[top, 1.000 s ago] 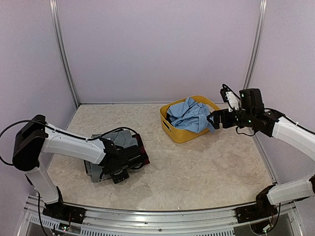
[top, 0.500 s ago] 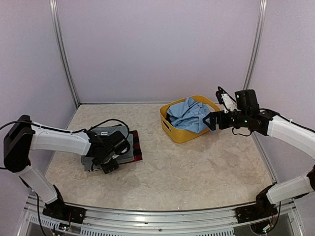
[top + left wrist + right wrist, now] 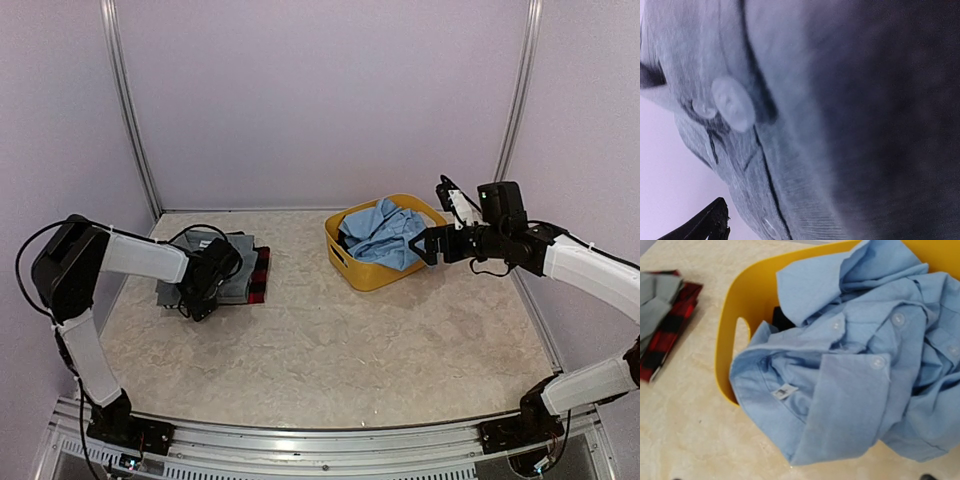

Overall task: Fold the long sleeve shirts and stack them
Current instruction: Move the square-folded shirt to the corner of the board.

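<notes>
- 3 long sleeve shirts in all: 1 light blue shirt [image 3: 840,390], 1 grey shirt [image 3: 243,276], 1 red-and-black plaid shirt [image 3: 261,284]
- 1 yellow basket [image 3: 372,277]
- 1 table [image 3: 380,350]
- 2 arms: 1 left arm [image 3: 140,258] and 1 right arm [image 3: 590,268]
- 2 grippers: 1 left gripper [image 3: 197,298] and 1 right gripper [image 3: 424,246]
- 4 pale buttons [image 3: 898,318] that can be made out on the light blue shirt in the right wrist view
- 1 small white label [image 3: 784,391] on that same shirt
- 1 large round button [image 3: 732,103] in plain sight on the grey cloth in the left wrist view; others there are too blurred to count
</notes>
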Robot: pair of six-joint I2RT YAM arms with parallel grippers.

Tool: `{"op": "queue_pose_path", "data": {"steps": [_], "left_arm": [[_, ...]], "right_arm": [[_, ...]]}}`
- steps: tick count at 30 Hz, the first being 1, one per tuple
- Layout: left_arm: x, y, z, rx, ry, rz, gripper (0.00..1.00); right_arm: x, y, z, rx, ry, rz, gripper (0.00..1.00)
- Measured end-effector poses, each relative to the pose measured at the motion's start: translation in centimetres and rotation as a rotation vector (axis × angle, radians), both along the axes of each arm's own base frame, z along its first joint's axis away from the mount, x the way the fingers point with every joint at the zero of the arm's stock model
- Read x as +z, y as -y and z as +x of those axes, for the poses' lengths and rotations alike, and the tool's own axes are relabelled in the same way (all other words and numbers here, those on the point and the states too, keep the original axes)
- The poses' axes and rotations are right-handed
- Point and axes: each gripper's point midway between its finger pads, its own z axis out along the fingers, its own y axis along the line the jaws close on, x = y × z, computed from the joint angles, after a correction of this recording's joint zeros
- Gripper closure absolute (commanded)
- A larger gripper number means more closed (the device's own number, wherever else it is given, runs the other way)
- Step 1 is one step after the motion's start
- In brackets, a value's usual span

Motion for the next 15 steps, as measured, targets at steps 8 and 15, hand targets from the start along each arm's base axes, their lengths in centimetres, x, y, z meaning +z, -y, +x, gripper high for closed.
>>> {"op": "queue_pose_path", "data": {"steps": [8, 15], "left_arm": [[0.3, -8.0, 5.3, 0.209, 0.060, -0.001, 0.01], [1.0, -11.4, 7.3, 0.334, 0.118, -0.049, 0.01]], "right_arm": [[0.4, -0.7, -0.2, 0.034, 0.008, 0.026, 0.01], [-0.6, -0.6, -0.8, 0.047, -0.007, 0.029, 0.00]]}}
